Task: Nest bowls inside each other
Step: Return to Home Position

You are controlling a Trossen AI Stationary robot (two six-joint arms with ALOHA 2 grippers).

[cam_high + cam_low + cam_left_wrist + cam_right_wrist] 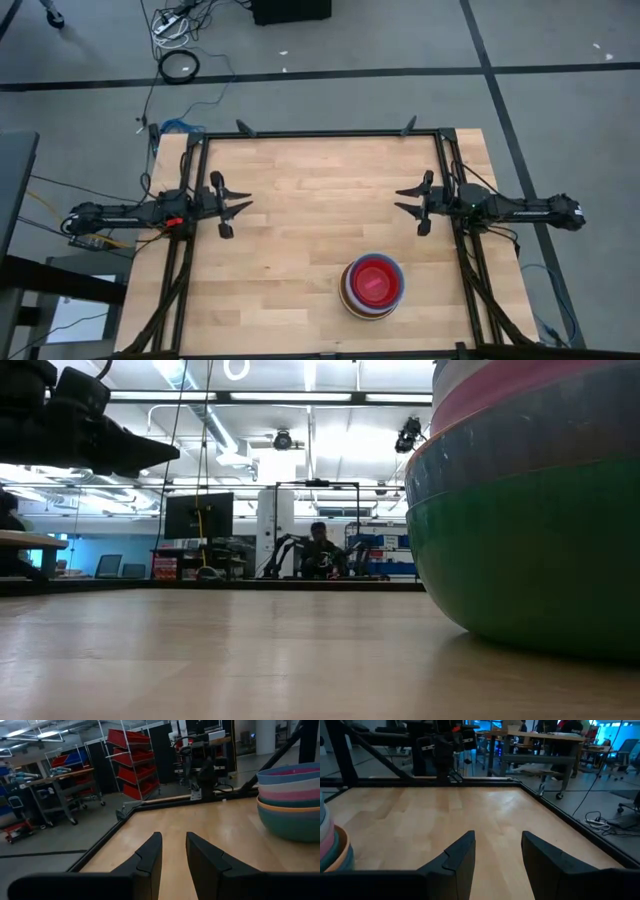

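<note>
The bowls (373, 286) stand as one nested stack on the light wooden tabletop (290, 260), near its front edge and towards the right arm's side. The stack is upright with every mouth facing up; being round, it has no long axis across the tabletop. From above, a red bowl (373, 281) sits innermost, ringed by the rims of the larger ones. In the low view the stack fills the right side, with a green bowl (530, 560) at the bottom touching the wood and blue and pink bands above it. The bowls are plain, and no writing can be read on them. The left hand (247, 200) hangs above the left part of the tabletop, well apart from the stack, its fingers (150, 855) slightly spread around nothing. The right hand (400, 198) hangs opposite on the right, closer to the stack but clear of it, its fingers (460, 855) spread wider and empty.
</note>
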